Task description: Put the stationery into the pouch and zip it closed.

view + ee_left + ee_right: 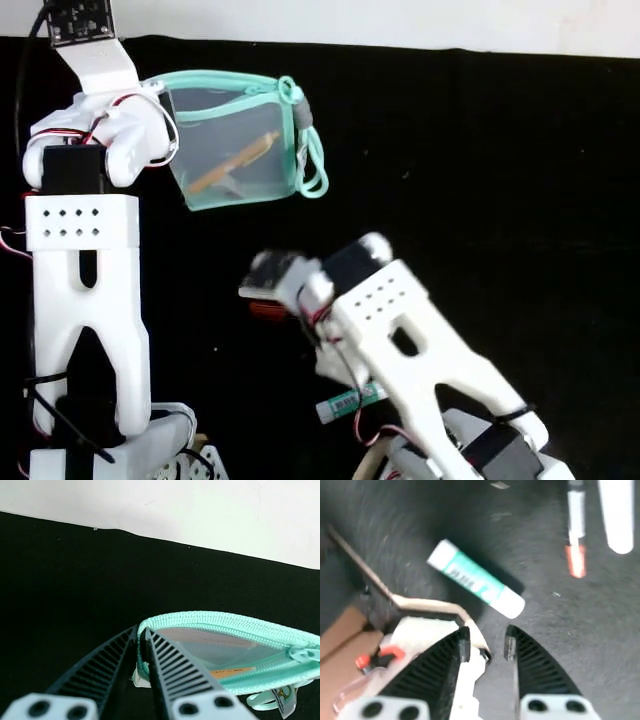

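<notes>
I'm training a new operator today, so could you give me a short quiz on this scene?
1. True or false: the left hand is shut on the pouch at its rim.
2. Which lies nearest the open right hand? A eraser, B glue stick, C ruler.
3. Fill in: the pouch's zip is ___.
Key: 1 true; 2 B; 3 open.

A matte black surface spreads across the whole scene, flecked here and there with pale lint. Along its far edge rises a plain white wall, evenly lit, meeting the surface in a slightly wavy line.
</notes>
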